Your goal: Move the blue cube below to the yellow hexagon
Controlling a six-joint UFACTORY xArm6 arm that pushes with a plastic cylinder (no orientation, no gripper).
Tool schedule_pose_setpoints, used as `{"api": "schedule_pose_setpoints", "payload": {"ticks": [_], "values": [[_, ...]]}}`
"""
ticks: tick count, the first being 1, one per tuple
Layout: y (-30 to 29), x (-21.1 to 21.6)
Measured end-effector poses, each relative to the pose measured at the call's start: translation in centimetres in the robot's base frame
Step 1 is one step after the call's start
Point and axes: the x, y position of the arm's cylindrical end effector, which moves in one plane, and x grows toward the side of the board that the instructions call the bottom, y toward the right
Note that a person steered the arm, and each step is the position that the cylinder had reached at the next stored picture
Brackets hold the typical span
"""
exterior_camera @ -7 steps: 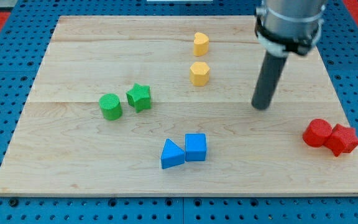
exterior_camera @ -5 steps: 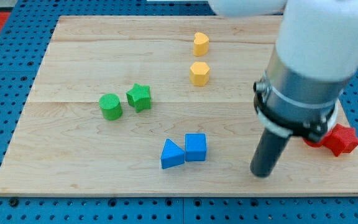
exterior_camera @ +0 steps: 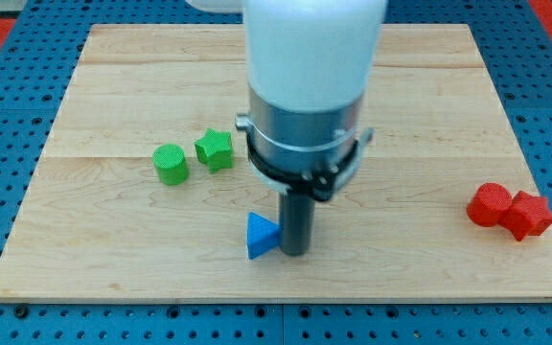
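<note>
My tip [exterior_camera: 294,252] rests on the wooden board [exterior_camera: 113,268] near the view's bottom centre, just right of the blue triangular block [exterior_camera: 260,237] and touching or almost touching it. The rod and arm stand where the blue cube was and hide it. The arm's body also hides the yellow hexagon and the other yellow block further up the board.
A green cylinder [exterior_camera: 171,164] and a green star [exterior_camera: 214,149] sit at the view's left of centre. Two red blocks [exterior_camera: 510,211] lie together at the right edge of the board.
The arm has swept from the view's right to the bottom centre. My tip now stands at the blue cube's spot; the cube and both yellow blocks are now covered.
</note>
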Motion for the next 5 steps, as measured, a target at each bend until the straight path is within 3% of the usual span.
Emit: {"api": "schedule_pose_setpoints", "payload": {"ticks": [2, 3, 5], "values": [[-0.6, -5.8], [-0.6, -6.5], [3.2, -3.3]]}}
